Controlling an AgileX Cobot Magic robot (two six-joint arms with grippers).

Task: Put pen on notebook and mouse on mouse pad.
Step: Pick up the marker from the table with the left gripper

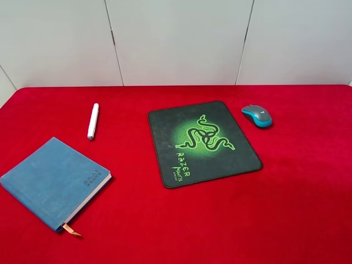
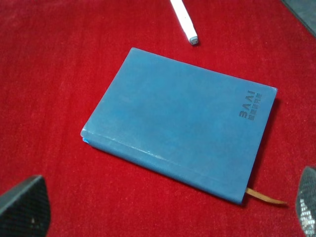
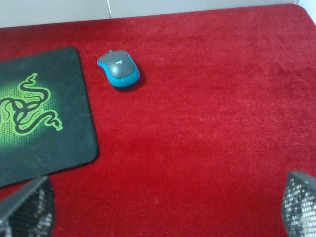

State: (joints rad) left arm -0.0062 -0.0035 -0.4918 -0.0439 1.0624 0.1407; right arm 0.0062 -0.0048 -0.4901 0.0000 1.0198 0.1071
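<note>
The red table (image 1: 308, 220) holds the mouse pad (image 1: 203, 144) at its middle and the notebook (image 1: 52, 181) at the left front, just in front of the left gripper (image 2: 165, 212), which is spread wide and empty. The mouse (image 1: 257, 115) sits on the cloth beside the mouse pad, well apart from the right gripper (image 3: 163, 207), also spread and empty. The pen (image 1: 93, 121) lies beyond the notebook, not touching it.
</note>
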